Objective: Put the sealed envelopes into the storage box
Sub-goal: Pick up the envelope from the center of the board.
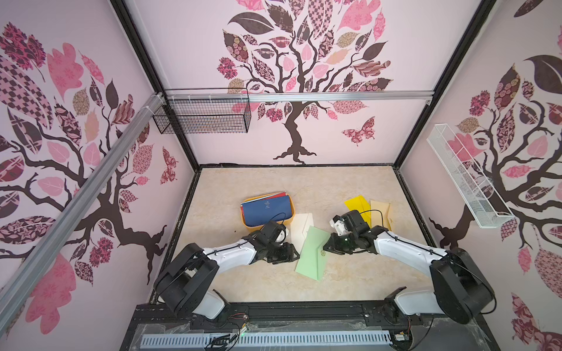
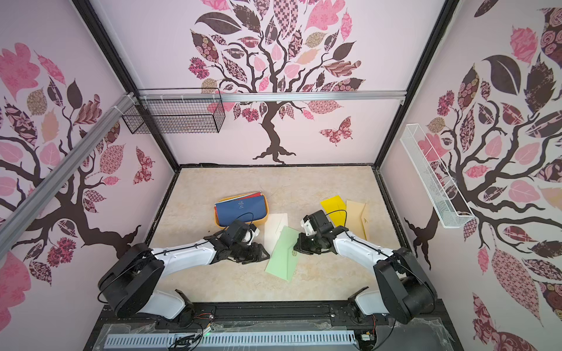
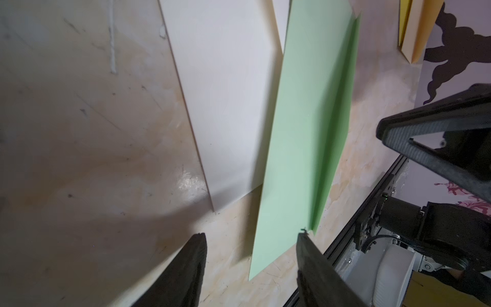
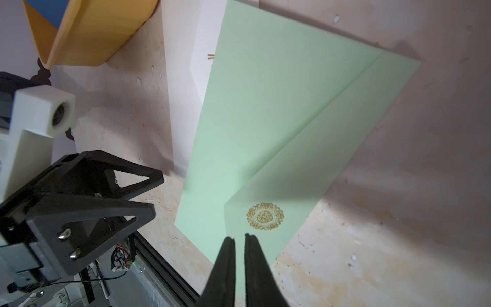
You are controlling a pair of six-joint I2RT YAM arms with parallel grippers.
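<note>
The box (image 4: 87, 34) at ten o'clock holds several envelopes (image 1: 266, 212); four remain outside. My right gripper (image 4: 238, 236) is closing over the green envelope (image 4: 265, 119); my left gripper (image 3: 252, 235) is spread.

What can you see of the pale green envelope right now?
The pale green envelope is flat matte paper, flap side up, flap closed, with a gold round emblem at its tip. It lies slanted on the table, one end overlapping the cream envelope. The nearly shut right gripper sits at its edge by the emblem; grip unclear.

pale green envelope (image 4: 265, 127), gold emblem (image 4: 265, 215); navy envelope (image 1: 266, 212), orange-yellow box (image 4: 93, 34).
</note>
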